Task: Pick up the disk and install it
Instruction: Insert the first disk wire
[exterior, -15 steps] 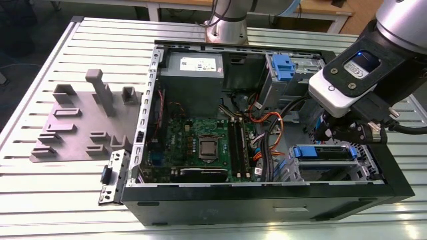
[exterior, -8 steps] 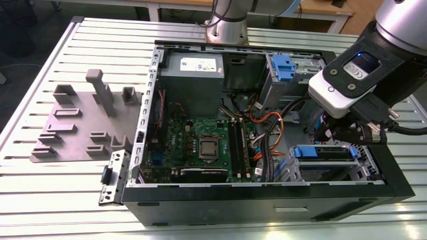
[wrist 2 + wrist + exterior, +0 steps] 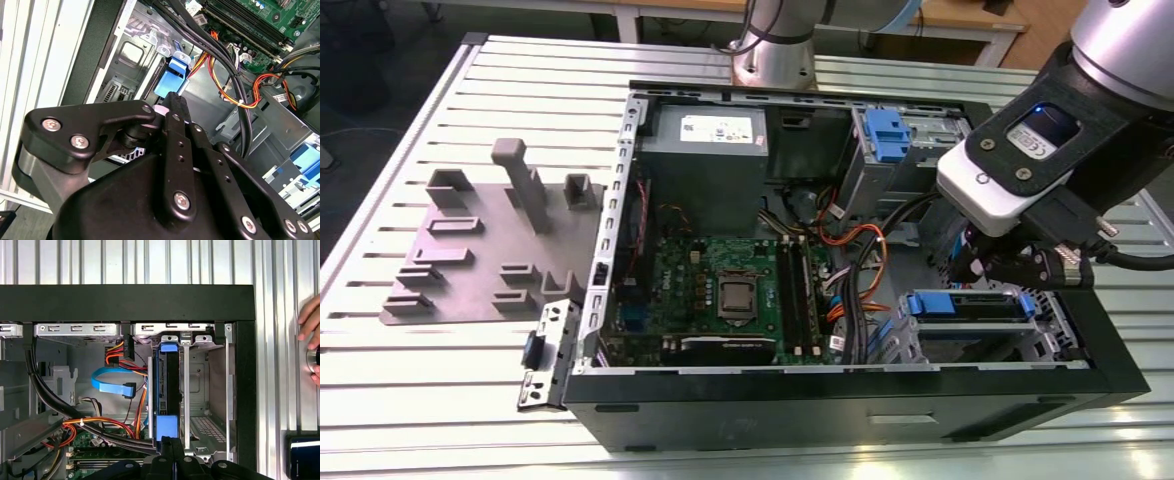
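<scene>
The disk (image 3: 167,426) stands on edge in a slot of the metal drive cage (image 3: 207,390) inside the open computer case. Its blue carrier frame runs along its length and ends in a blue tab. In the exterior view the disk (image 3: 970,305) lies in the cage at the case's front corner on that view's right. My gripper (image 3: 172,444) hangs just at the blue tab end, its black fingers (image 3: 175,112) pressed together with nothing between them. I cannot tell whether the tips touch the tab. In the exterior view my gripper (image 3: 1014,268) is just above the cage.
Bundled black, orange and blue cables (image 3: 115,385) run beside the cage. The motherboard (image 3: 720,290) and grey power supply (image 3: 707,135) fill the case's middle and back. Another blue latch (image 3: 887,135) sits at the back. A hand (image 3: 311,342) rests outside the case wall. A grey fixture plate (image 3: 480,240) lies on the table.
</scene>
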Action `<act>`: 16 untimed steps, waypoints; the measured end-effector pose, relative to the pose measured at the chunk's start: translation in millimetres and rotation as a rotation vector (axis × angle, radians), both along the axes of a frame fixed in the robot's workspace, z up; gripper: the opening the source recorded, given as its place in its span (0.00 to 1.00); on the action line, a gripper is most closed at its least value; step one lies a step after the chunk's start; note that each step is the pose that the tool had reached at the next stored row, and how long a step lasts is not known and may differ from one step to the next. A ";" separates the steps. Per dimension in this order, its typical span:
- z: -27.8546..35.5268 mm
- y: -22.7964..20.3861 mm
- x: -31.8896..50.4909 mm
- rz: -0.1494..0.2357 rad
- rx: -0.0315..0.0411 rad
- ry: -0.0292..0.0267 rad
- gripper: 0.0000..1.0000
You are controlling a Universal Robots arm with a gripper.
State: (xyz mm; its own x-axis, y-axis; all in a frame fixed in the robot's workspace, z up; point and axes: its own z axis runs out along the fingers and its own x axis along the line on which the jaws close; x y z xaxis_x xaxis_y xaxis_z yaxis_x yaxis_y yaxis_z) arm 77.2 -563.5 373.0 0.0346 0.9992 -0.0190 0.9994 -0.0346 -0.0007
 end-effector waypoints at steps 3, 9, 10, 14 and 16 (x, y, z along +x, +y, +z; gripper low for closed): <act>-0.2 0.0 1.4 0.000 0.0002 0.0000 0.11; -1.2 1.1 18.7 0.000 0.0001 0.0001 0.11; -1.2 1.3 22.5 0.000 -0.0001 0.0001 0.11; -1.9 2.6 37.6 0.000 0.0000 0.0033 0.11; -2.3 3.1 44.0 0.000 0.0000 0.0057 0.11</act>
State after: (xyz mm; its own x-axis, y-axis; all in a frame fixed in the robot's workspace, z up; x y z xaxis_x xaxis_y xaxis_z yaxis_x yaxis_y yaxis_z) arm 121.2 -560.4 370.7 0.0345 0.9992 -0.0192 0.9994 -0.0346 -0.0063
